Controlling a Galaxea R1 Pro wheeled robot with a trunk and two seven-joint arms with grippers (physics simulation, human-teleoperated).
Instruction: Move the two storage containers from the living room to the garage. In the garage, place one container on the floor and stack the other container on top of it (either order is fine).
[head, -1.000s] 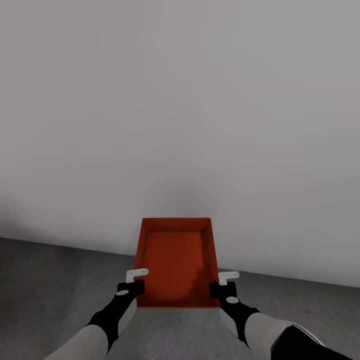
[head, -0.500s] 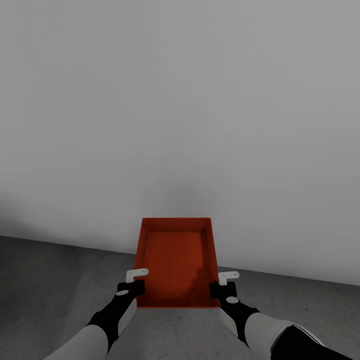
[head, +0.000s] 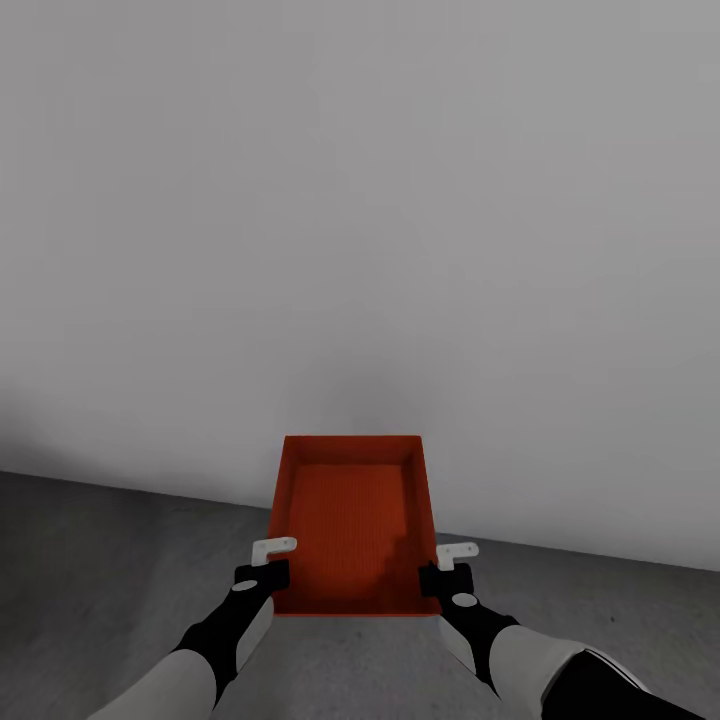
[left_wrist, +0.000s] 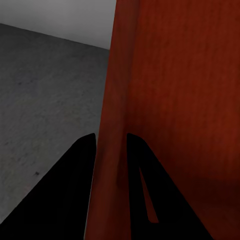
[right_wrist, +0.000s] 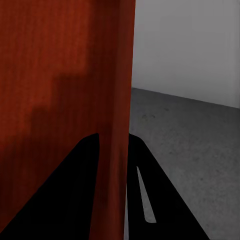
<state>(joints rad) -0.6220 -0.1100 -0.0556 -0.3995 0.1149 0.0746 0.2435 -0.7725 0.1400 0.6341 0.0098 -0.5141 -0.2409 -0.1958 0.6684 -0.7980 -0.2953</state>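
The storage container (head: 352, 525), an orange-red open-top bin, hangs between the two grippers in front of the robot, held above the dark grey floor (head: 110, 560) with its open side up. Its inside is bare, with a dark shadow falling across the near right part of its bottom. Its far end reaches towards the plain white wall (head: 360, 220).

The left gripper (head: 262, 578) is clamped on the container's left wall near the near corner. In the left wrist view the two black fingers (left_wrist: 75, 195) of the left gripper (left_wrist: 111, 150) stand one on each side of the thin red wall (left_wrist: 112, 125), pressed against it, one outside and one inside the bin. The right gripper (head: 444, 582) grips the right wall in the same way at the near right corner; in the right wrist view its black fingers (right_wrist: 75, 195) straddle the red wall (right_wrist: 120, 100), with the right gripper (right_wrist: 114, 147) closed onto it.

Beyond the left gripper, on its outer side, lies mottled concrete running to the foot of the white wall. Beyond the right gripper, the same grey floor (right_wrist: 190, 145) meets the wall. Whether the container's underside touches the floor is hard to judge from here, though it appears to be lifted clear.
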